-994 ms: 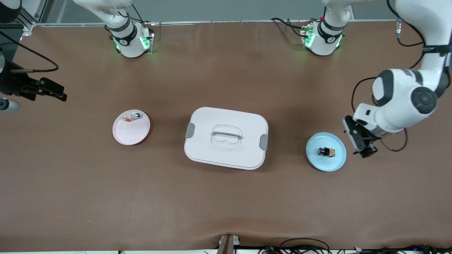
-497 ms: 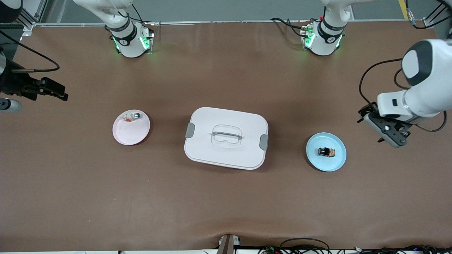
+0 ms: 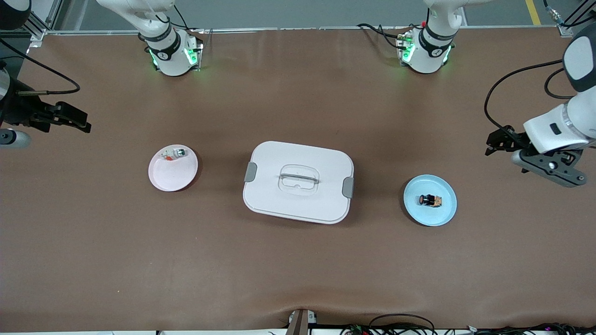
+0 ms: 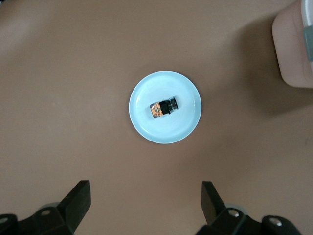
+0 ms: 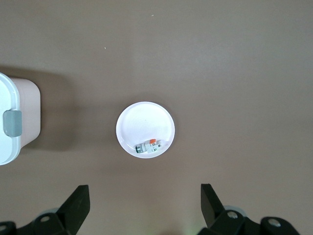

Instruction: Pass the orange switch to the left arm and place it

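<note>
The orange switch [image 3: 430, 200] lies on its side on a light blue plate [image 3: 442, 213], between the white box [image 3: 298, 181] and the left arm's end of the table. In the left wrist view the switch [image 4: 164, 106] is on the plate [image 4: 166, 131], well ahead of my left gripper [image 4: 145, 196], which is open and empty. In the front view the left gripper [image 3: 499, 142] hangs in the air over bare table beside the plate, toward the left arm's end. My right gripper [image 3: 74, 120] is open and empty, up over the right arm's end of the table.
A pink plate [image 3: 172, 176] with a whitish green-tipped switch [image 3: 174, 154] sits on the box's right-arm side; it shows in the right wrist view [image 5: 142, 122]. The box's edge shows in the left wrist view [image 4: 293, 49] and the right wrist view [image 5: 12, 122]. Cables lie along the table's front edge.
My left gripper has moved away from the blue plate, up and toward the left arm's end of the table. The right gripper has hardly moved. The switch stays on the plate.
</note>
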You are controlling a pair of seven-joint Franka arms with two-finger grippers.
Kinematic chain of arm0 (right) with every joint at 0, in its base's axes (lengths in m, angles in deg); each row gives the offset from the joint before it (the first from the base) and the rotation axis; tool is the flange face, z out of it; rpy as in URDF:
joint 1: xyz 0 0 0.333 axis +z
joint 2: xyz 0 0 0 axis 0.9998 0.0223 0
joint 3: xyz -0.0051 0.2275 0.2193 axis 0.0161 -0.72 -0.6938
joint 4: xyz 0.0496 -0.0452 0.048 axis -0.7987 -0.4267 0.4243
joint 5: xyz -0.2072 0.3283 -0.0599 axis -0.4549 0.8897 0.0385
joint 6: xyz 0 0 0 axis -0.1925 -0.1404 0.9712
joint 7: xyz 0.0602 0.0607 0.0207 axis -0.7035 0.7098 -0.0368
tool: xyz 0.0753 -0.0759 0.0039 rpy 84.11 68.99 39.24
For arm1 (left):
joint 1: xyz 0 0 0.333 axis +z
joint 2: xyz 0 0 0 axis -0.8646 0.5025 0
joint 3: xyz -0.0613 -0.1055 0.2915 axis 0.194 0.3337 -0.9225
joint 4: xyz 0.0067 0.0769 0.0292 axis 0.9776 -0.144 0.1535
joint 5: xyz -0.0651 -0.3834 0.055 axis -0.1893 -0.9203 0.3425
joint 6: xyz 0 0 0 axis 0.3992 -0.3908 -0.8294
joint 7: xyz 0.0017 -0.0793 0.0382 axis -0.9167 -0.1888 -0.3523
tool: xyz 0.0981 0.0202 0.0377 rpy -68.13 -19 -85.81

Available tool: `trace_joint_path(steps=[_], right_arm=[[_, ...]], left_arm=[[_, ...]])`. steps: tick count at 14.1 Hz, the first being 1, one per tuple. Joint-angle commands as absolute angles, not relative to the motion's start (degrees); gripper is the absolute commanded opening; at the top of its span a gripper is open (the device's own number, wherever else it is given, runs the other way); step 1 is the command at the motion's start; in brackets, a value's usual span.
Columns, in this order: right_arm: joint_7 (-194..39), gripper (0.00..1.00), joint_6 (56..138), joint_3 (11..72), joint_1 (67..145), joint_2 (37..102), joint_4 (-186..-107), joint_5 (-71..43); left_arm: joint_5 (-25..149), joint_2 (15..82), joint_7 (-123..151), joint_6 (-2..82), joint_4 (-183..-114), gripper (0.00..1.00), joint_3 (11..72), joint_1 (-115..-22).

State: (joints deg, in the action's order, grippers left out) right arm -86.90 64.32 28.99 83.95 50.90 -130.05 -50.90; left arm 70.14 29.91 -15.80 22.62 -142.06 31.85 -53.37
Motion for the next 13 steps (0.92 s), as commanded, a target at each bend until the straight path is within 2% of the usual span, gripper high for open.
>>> trace_joint_path(steps=[1, 7, 13], right_arm=[[-87.29, 1.00, 64.53, 28.54, 83.10, 49.23, -131.52, -50.03], [-87.29, 1.00, 65.14, 28.63, 83.01, 48.88, -131.43, -49.95], [-90.16, 1.00, 66.63, 28.63, 83.10, 47.65, -131.52, -49.16]], left_arm=[[70.06, 28.78, -8.43, 18.38, -139.77, 1.00, 31.78, -52.63], [71.03, 26.40, 4.08, 12.93, -139.68, 1.00, 31.69, -52.54], [75.87, 27.98, 3.55, 13.18, -135.03, 1.00, 31.78, -52.37]])
